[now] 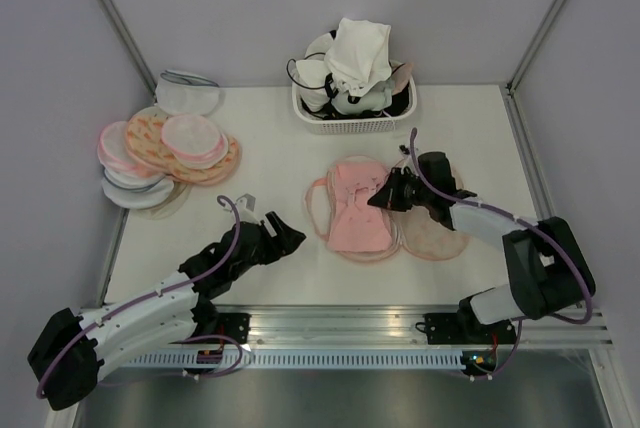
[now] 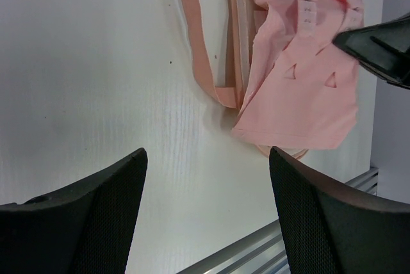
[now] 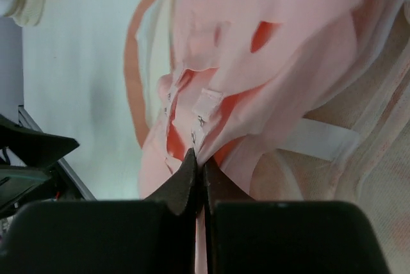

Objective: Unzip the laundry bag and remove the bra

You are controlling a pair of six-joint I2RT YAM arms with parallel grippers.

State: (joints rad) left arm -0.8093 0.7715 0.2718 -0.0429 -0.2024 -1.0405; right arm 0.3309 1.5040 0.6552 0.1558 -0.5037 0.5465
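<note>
A white table (image 1: 270,148) is enclosed by pale grey walls (image 1: 300,8), with a metal rail along its near edge. At the far middle a white basket (image 1: 350,125) is seen, heaped with white and dark-trimmed garments. At the far left a pile of round peach and white-pink pouches (image 1: 165,153) is stacked, and one white pouch (image 1: 187,93) is laid just beyond it.

The bra (image 1: 355,213) is spread near the middle of the table, pale salmon pink, its cups turned towards the near side. It is laid partly over the laundry bag (image 1: 435,233), whose peach fabric is shown to the right of the bra, under the right arm. In the right wrist view the bag (image 3: 378,178) is seen as pale printed cloth beneath the bra (image 3: 256,75).

The right gripper (image 1: 385,196) is held over the bra's right part. Its fingers are seen pressed fully together in the wrist view (image 3: 198,162), with the bra's fabric pinched between the tips beside a small hook fastening.

The left gripper (image 1: 285,233) is held above bare table, to the left of the bra and apart from it. Its fingers are spread wide (image 2: 206,159) and nothing is held between them; the bra (image 2: 301,88) is seen beyond them.
</note>
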